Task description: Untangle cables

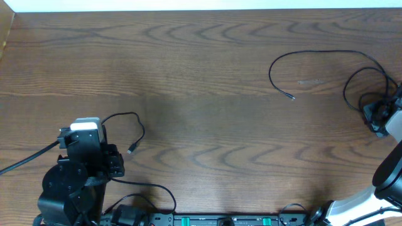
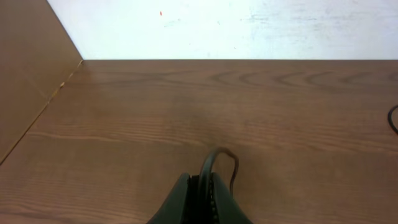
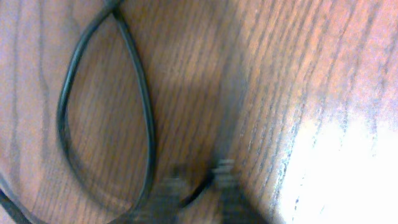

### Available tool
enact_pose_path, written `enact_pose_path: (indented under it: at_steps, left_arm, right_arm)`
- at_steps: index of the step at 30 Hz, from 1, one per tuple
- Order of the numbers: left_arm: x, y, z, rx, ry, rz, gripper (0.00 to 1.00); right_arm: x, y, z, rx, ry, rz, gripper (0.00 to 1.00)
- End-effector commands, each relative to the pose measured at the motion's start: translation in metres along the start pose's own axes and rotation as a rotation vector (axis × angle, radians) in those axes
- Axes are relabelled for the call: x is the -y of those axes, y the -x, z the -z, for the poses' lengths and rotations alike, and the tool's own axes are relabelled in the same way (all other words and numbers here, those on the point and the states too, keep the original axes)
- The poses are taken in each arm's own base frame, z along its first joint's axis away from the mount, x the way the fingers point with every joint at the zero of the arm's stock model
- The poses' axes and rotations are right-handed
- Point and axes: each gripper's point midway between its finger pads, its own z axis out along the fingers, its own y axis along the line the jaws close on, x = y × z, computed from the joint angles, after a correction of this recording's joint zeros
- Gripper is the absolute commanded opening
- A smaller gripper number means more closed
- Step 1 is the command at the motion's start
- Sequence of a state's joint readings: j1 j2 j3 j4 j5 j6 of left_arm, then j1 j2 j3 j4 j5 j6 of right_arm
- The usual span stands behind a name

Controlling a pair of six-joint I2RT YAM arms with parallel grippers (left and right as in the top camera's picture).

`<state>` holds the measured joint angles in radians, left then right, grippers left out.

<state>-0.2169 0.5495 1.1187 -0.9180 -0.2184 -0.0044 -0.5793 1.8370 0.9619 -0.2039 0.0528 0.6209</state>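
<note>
Clamped in left gripper (image 2: 202,186): thin black silver-tipped cord (image 1: 143,130), tip rightward. At right gripper (image 1: 375,118), closure unreadable: second thin black cord (image 1: 326,52), arcing leftward.

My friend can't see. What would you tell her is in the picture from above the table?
Two thin black cables lie apart on a brown wooden table. The left cable curls out from the left end effector; the right cable loops widely from the right end effector.
</note>
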Motion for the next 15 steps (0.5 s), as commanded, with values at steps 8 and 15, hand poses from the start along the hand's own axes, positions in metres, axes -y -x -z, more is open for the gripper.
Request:
enact_pose_path:
  at_steps: [8,15]
  left_arm:
    - [-0.001,-0.001,0.0,-0.001,0.006,0.018,0.08]
    - [-0.001,-0.002,0.0,-0.005,0.006,0.017,0.07]
  right_arm:
    - [-0.047,-0.005,0.014,-0.113,0.254,-0.011,0.01]
    - [-0.09,0.09,0.09,0.023,0.483,-0.039,0.01]
